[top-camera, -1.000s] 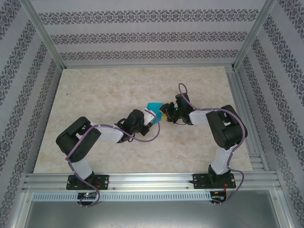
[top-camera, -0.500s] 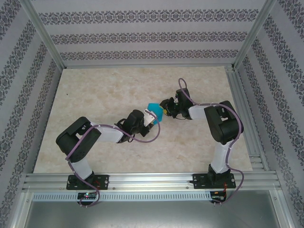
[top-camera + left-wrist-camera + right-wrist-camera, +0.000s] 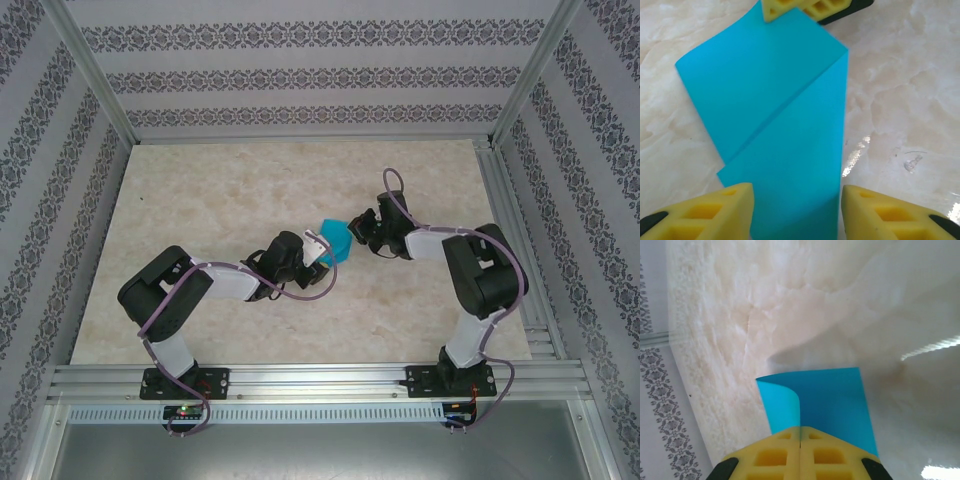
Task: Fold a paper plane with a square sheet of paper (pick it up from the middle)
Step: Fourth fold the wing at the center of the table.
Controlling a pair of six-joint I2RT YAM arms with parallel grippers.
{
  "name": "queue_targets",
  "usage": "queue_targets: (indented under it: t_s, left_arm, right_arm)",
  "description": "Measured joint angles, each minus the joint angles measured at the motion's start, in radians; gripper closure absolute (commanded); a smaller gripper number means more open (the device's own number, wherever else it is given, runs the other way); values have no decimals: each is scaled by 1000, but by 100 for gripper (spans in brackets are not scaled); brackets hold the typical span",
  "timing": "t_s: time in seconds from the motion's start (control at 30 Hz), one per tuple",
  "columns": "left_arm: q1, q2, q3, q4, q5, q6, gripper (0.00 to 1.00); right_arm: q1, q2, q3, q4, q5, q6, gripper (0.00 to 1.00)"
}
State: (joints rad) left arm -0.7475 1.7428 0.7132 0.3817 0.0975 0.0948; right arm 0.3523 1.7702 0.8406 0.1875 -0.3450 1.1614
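Item: thin teal-blue paper sheet (image 3: pixel 770 100), one, near the middle of the pale marbled counter (image 3: pixel 200 190), slightly toward 3 o'clock in the overhead view. Condition: not a flat square. One diagonal crease crosses it, and a flap lies folded over the strip beneath. From my right wrist, the edge at 9 o'clock curls up off the counter. Holder, left: my left fingers (image 3: pixel 705 212) stand apart at the sheet's 6 o'clock end, one on each side of the strip. They are spread and clamp nothing. I cannot tell whether their inner faces touch the paper's edges. Holder, right: my right fingers (image 3: pixel 785 455) are pressed together on the opposite end of the sheet, with the paper coming out from between them. From my left wrist, one of them sits at the corner at 12 o'clock. Overhead, the left fingers are at the sheet's 8 o'clock and the right at its 2 o'clock. Progress, as I judge it: early. At least one diagonal fold is made. No pointed nose, narrow body or creased wings are visible, so nothing here reads as a plane yet. Outstanding, by my estimate: the matching fold on the other side, the centre fold, both wings, and firming every crease.
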Motion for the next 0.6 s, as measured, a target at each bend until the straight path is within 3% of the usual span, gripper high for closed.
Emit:
queue_targets:
  t_s: [0.23, 0.6]
  left_arm:
    - [0, 0, 0, 24, 30, 9, 45]
    - [-42, 23, 8, 76, -20, 63, 44]
  right_arm:
    - [38, -116, -27, -53, 135, 62, 100]
    - [85, -124, -31, -84, 214, 132, 100]
